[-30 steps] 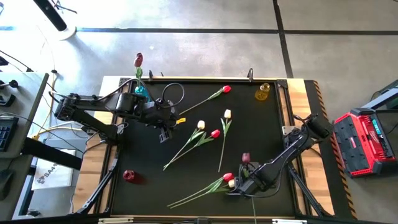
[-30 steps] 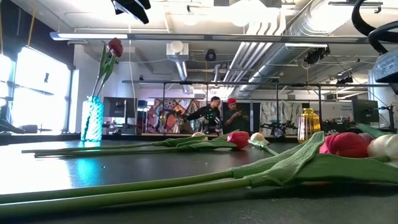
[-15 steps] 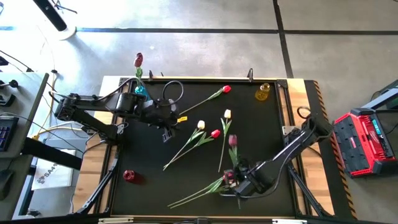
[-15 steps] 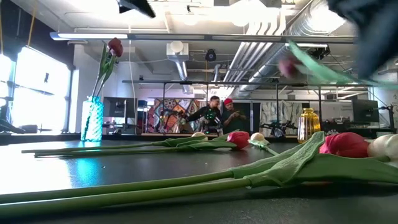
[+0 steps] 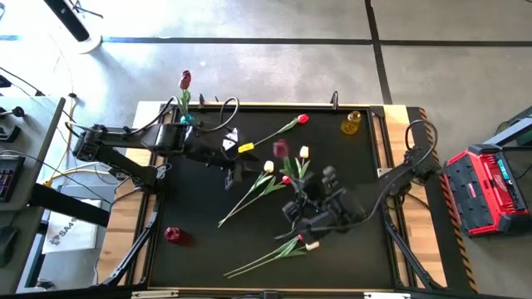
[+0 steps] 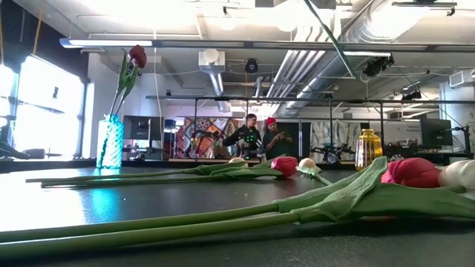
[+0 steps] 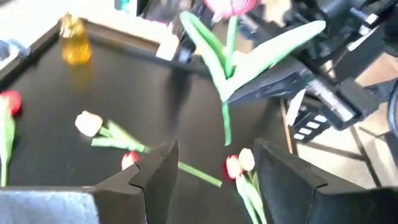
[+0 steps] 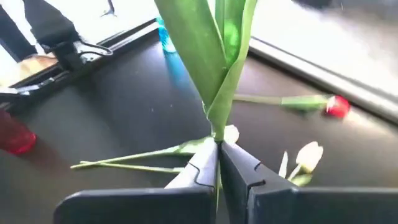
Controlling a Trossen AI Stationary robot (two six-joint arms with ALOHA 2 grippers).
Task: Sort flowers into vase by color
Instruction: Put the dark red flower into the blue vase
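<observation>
A dark pink tulip (image 5: pixel 281 148) is up in the air over the table's middle, with my right gripper (image 8: pixel 217 148) shut on its stem. In the left wrist view its head (image 7: pixel 227 6) and leaves show in front of my open left gripper (image 7: pixel 217 177), which hovers left of centre (image 5: pixel 230 176) and touches nothing. A blue vase (image 5: pixel 184 120) at the far left holds one dark red tulip (image 5: pixel 184 79). Red and cream tulips (image 5: pixel 287 177) lie flat on the black table (image 5: pixel 191 216). My right gripper pinches the tulip's thin stem (image 8: pixel 216 138) between its two fingers, just under the point where the leaves join it. The flower is lifted clear of the table, its head and leaves above the fingers. A short stem end (image 7: pixel 226 127) hangs below them.
A yellow vase (image 5: pixel 351 123) stands at the far right and a red vase (image 5: pixel 171 235) at the near left. A red and a cream tulip (image 5: pixel 306 242) lie together near the front edge. A red tulip (image 5: pixel 302 119) lies at the far side.
My right gripper has risen from the near right of the table and swung toward the middle, turning as it went. The dark pink tulip came up off the table with it, head now uppermost. My left gripper has tipped upward and shifted a little toward the middle.
</observation>
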